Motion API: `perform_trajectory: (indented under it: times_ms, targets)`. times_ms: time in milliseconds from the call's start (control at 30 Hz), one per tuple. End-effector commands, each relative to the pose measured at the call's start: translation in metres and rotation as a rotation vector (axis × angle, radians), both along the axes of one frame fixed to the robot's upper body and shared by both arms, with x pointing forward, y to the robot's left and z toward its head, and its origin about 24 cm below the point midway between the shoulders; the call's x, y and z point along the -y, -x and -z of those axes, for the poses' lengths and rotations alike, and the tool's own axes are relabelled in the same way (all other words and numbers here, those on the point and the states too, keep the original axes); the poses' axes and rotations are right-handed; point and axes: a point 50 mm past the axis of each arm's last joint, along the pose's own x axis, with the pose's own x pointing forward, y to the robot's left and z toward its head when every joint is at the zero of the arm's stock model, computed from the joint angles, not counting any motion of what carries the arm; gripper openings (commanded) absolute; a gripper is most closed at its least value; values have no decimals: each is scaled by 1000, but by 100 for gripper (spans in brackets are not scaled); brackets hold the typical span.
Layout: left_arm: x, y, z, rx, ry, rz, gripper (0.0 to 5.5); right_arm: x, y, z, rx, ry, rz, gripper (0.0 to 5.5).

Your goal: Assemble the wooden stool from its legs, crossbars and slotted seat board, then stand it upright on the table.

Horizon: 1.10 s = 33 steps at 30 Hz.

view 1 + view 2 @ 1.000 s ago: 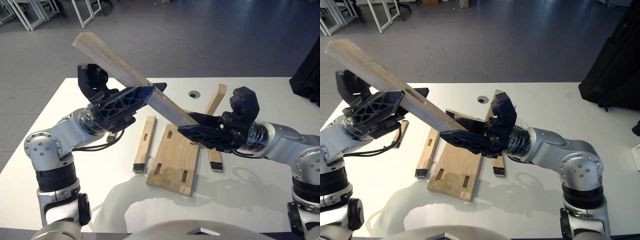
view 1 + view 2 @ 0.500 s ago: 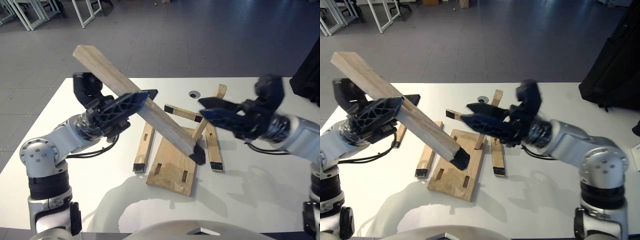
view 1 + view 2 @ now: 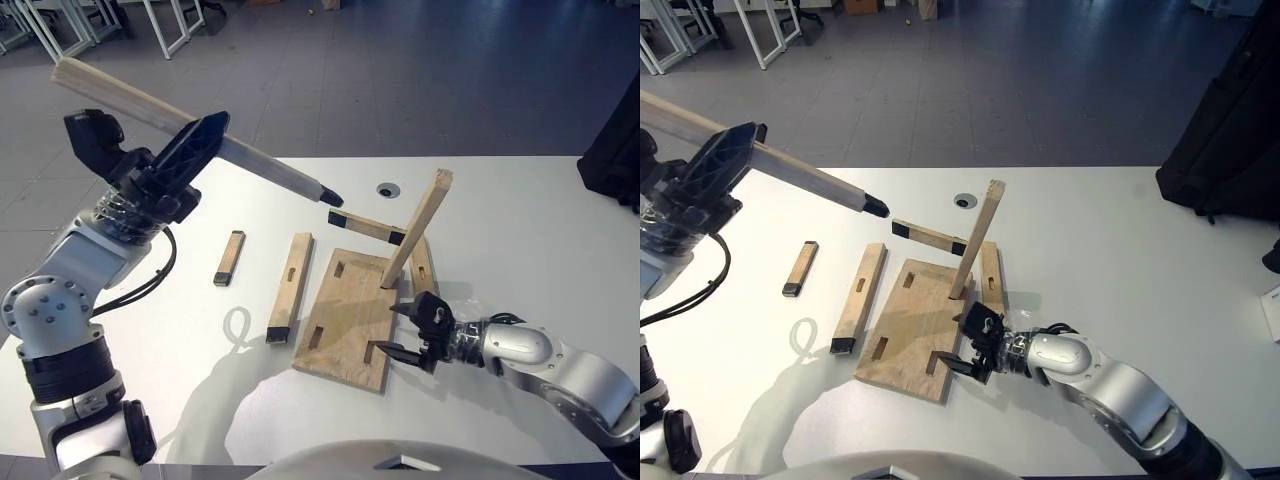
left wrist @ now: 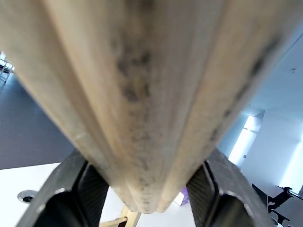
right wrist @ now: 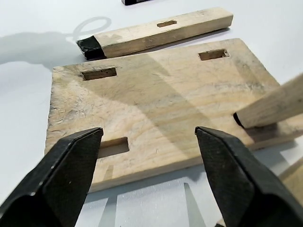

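Clamping a leg [image 3: 270, 168] high over the surface's [image 3: 520, 220] left side, the left gripper [image 3: 205, 135] should align it squarely above a free slot [image 3: 338, 269] in the flat seat board [image 3: 345, 320]; the right gripper [image 3: 392, 330], jaws apart at the board's right edge, could steady it.

leg [image 3: 415, 228] in seat board [image 3: 345, 322], slotted bar [image 3: 290, 285] left

Round grommet hole [image 3: 388, 188] noted in white worktop [image 3: 520, 200], near far edge. Grey tiled floor [image 3: 400, 80] seen beyond worktop. White metal frames [image 3: 170, 25] stood on floor, far left. Dark fabric mass [image 3: 1230, 120] seen at right edge, beside worktop. Small white item [image 3: 1273, 300] cut off by right edge; not identified.
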Motion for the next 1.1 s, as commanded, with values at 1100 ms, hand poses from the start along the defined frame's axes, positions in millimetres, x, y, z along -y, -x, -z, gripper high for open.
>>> perform_trajectory:
  times_ms: [1100]
  targets:
    - [13,31,39,-40,-433,257,203,65,-39,0,31,340,-185,360]
